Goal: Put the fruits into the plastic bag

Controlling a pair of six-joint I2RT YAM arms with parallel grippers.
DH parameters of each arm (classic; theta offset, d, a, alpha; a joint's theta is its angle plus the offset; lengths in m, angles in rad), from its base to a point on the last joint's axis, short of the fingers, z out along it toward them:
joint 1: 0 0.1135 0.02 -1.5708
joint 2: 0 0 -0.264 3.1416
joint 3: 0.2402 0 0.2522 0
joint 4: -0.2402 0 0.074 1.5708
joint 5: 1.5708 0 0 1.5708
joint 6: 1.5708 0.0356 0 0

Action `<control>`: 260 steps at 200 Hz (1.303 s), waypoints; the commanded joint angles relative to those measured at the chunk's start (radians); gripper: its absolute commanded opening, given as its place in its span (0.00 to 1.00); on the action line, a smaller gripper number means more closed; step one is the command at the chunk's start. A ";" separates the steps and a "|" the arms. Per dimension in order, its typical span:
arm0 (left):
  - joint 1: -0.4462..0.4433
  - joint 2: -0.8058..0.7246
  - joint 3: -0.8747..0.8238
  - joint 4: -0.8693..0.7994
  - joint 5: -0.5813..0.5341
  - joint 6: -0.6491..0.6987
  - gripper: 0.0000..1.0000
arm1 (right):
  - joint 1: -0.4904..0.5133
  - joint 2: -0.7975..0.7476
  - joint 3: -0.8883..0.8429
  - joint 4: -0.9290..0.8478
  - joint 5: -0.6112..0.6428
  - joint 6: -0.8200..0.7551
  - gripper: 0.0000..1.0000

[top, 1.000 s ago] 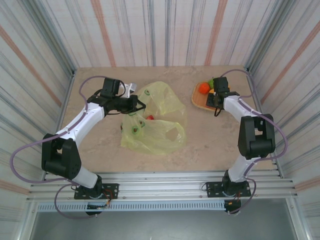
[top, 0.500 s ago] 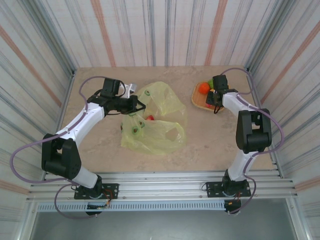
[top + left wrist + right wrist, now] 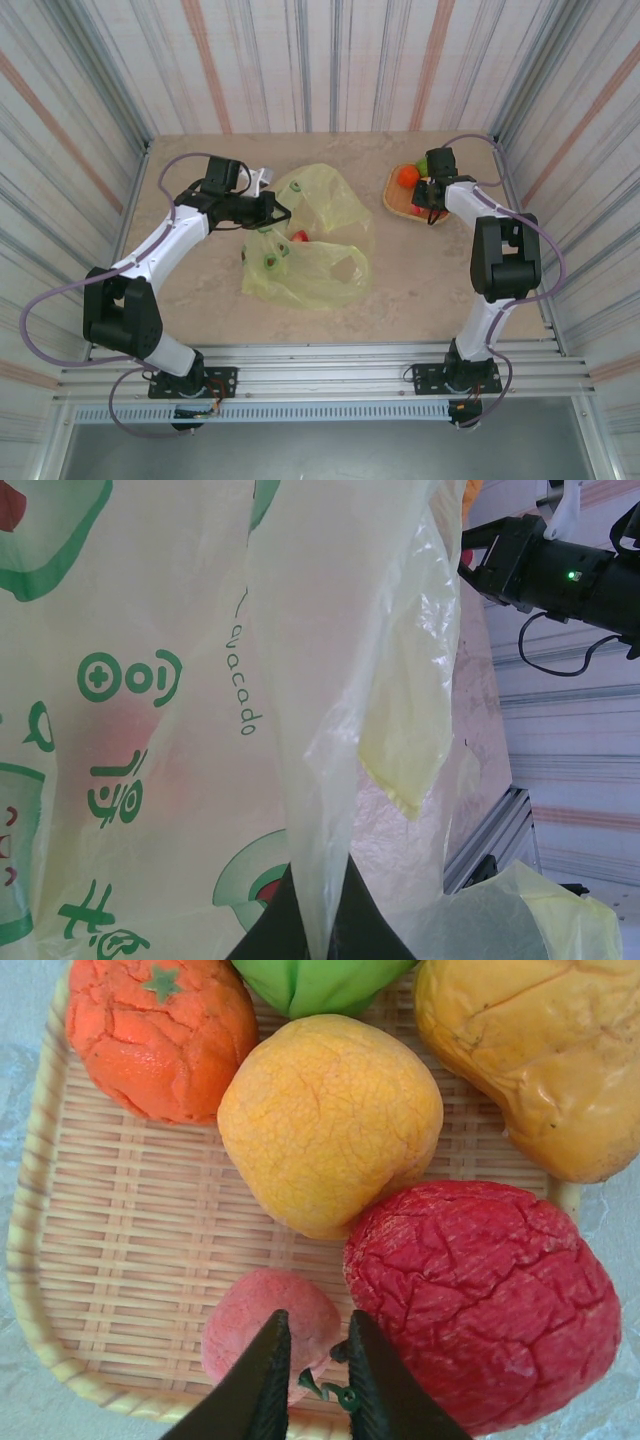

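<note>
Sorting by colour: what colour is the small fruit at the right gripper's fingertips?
The small fruit is pinkish red, clearest in the right wrist view.

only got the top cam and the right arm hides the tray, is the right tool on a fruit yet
observer: In the right wrist view, the right tool sits over the pink strawberry, with its green stem between the nearly closed fingers. I cannot tell if it grips.
operator: whats crowding it
observer: A red fruit lies close on the strawberry's right, and a yellow-orange fruit lies just beyond both.
operator: left tool got the bag?
observer: In the left wrist view, the left tool is shut on a fold of the plastic bag.
</note>
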 commanded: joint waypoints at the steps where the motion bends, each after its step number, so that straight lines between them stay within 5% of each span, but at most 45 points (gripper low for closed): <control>1: -0.006 0.001 0.022 -0.015 -0.007 0.022 0.00 | -0.007 0.017 0.031 -0.012 -0.014 0.016 0.16; 81: -0.006 0.001 0.022 -0.015 -0.006 0.023 0.00 | -0.008 -0.072 0.016 -0.009 -0.092 0.035 0.03; 156: -0.006 -0.005 0.023 -0.017 -0.004 0.022 0.00 | 0.004 -0.314 -0.071 -0.013 -0.216 0.040 0.00; 260: -0.005 0.002 0.023 -0.012 -0.003 0.016 0.00 | 0.308 -0.622 -0.307 -0.017 -0.352 0.047 0.00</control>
